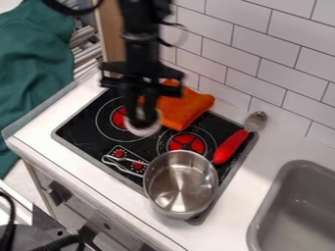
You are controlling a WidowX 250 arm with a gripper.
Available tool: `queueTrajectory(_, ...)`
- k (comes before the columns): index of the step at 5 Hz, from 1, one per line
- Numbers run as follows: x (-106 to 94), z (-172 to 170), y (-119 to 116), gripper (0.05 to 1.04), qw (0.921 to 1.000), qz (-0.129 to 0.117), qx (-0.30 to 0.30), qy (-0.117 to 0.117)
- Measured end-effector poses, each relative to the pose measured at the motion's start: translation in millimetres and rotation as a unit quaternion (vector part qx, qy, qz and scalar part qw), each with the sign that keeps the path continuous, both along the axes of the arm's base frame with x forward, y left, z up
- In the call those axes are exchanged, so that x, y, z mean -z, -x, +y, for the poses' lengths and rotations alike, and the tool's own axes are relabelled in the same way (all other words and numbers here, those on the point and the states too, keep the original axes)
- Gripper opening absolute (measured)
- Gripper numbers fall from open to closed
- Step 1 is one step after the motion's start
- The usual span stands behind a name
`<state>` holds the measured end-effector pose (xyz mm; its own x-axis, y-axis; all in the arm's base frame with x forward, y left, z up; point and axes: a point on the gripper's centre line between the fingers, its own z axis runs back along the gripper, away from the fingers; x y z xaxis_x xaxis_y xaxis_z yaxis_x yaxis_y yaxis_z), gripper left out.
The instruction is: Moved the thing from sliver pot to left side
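The gripper (pixel 142 117) hangs down over the left-hand part of the black stove top (pixel 82 131), in the upper middle of the camera view. It is blurred, but its fingers appear closed on a round white thing (pixel 144 130), grasping it from above. The white thing sits directly below the fingertips, touching them, its pale lower edge showing beneath the dark tips. In the view it overlaps the edge of the left burner (pixel 118 117), up and to the left of the silver pot (pixel 180 188) and outside it.

Just behind and to the right of the gripper lies a crumpled orange cloth (pixel 186 108). The pot stands at the front right of the stove, its looped metal handle (pixel 118 161) pointing left over the red knobs. Beyond the right burner (pixel 187 142), a red elongated thing (pixel 229 147) meets a metal spoon end (pixel 256 120). Farther right is the gray sink (pixel 298 198); white tiles (pixel 272 54) line the wall behind.
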<state>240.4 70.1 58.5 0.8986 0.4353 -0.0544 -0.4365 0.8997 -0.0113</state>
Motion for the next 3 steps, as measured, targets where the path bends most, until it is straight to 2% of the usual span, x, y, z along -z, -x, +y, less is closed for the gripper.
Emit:
queueTrajectory(1,17.5,47.8,-6.7,0.178,0.9994,0.010,-0.032,0.011)
queueTrajectory(2,28.3,74.3,-21.2,0.178,0.9989,0.008,-0.038,0.025)
queueTrajectory(3,39.2,86.9,-40.6,0.178,0.9992,0.007,-0.027,0.028)
